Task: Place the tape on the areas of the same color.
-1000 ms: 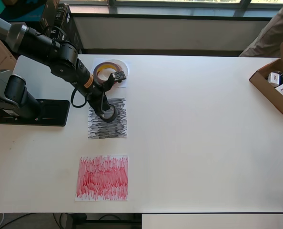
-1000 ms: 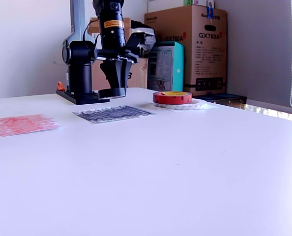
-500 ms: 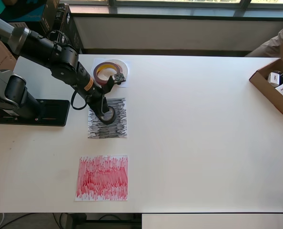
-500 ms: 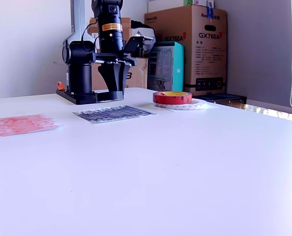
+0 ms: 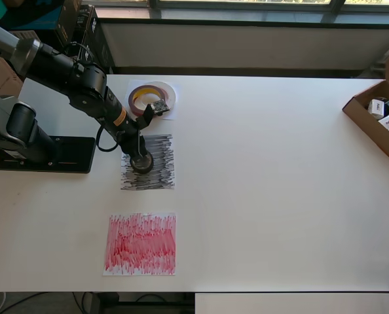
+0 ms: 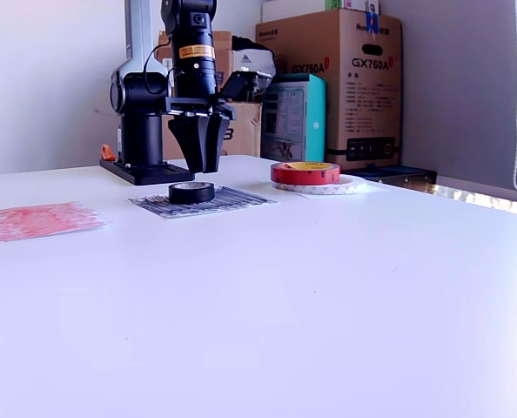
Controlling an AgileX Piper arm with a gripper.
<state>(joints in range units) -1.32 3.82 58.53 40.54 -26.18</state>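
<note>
On the black scribbled sheet (image 6: 202, 201) we see the small black roll (image 6: 191, 192) lying flat, toward the sheet's left part in the exterior view, and our gripper (image 6: 199, 165) hangs just above it without touching. The two fingers (image 6: 189, 148) point straight down and stand partly open, with nothing between them. From overhead the gripper (image 5: 141, 159) covers only part of that roll. Farther from the exterior camera and to that view's right, the red-brown roll (image 6: 305, 172) sits on top of the wide white ring (image 6: 337, 185); overhead shows this pair (image 5: 146, 97) on the white sheet (image 5: 171, 108). The red scribbled sheet (image 5: 141, 243) lies bare at the near left of the exterior view (image 6: 39, 219), well apart from every roll.
</note>
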